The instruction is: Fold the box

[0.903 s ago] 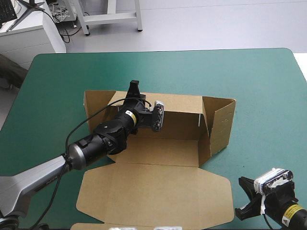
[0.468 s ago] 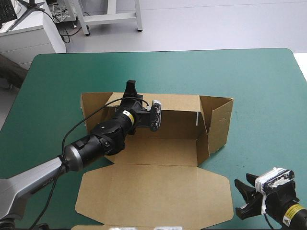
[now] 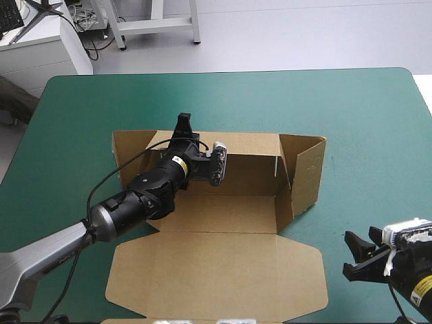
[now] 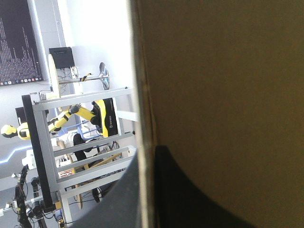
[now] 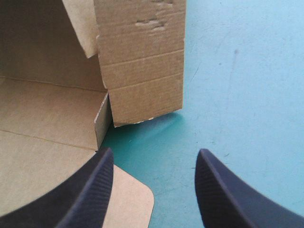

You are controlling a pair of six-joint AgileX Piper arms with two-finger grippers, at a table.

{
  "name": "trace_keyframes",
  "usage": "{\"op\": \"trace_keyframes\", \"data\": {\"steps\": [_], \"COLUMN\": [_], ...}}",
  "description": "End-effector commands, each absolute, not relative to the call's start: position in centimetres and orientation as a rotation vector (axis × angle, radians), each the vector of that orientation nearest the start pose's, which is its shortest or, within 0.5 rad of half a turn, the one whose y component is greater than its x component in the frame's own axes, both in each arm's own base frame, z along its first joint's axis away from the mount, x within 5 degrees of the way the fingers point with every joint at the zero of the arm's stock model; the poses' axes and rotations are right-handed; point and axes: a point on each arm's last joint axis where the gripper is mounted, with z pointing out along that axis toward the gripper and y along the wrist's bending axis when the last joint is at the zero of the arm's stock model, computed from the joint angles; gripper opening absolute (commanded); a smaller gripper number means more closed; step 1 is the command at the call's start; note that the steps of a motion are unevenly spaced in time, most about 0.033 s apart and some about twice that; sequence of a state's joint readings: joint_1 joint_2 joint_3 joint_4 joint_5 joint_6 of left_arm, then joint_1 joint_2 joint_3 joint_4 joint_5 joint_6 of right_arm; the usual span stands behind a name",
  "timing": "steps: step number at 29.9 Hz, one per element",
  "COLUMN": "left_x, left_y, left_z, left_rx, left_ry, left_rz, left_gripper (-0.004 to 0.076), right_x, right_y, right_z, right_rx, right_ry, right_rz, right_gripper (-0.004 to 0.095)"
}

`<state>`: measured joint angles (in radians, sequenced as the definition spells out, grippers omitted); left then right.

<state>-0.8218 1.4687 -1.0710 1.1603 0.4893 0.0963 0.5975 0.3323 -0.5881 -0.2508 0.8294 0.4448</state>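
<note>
Box (image 3: 229, 209) is recorded at the middle of the teal-green surface (image 3: 88, 115): far wall (image 3: 250, 145) and right wall (image 3: 307, 172) raised, lid (image 3: 216, 273) flat toward the near edge. Left gripper (image 3: 183, 128): jaws clenched on the far wall's top edge, judged to hold it upright for tucking. Right gripper (image 3: 352, 254) is seen off the box's near right corner, jaws released and empty, aimed at the right wall, probably staged to press it.
</note>
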Motion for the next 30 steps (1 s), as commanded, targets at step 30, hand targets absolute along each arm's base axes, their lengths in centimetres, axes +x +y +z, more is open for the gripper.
{"op": "trace_keyframes", "data": {"steps": [30], "left_x": [21.0], "left_y": [-21.1], "left_z": [33.0], "left_rx": [1.62], "left_ry": [1.282], "left_rz": [0.652], "left_gripper": [-0.001], "right_x": [24.8], "right_y": [8.9], "right_z": [46.7], "right_rx": [-0.312], "right_ry": [2.139], "right_rz": [0.215], "right_gripper": [0.0416]}}
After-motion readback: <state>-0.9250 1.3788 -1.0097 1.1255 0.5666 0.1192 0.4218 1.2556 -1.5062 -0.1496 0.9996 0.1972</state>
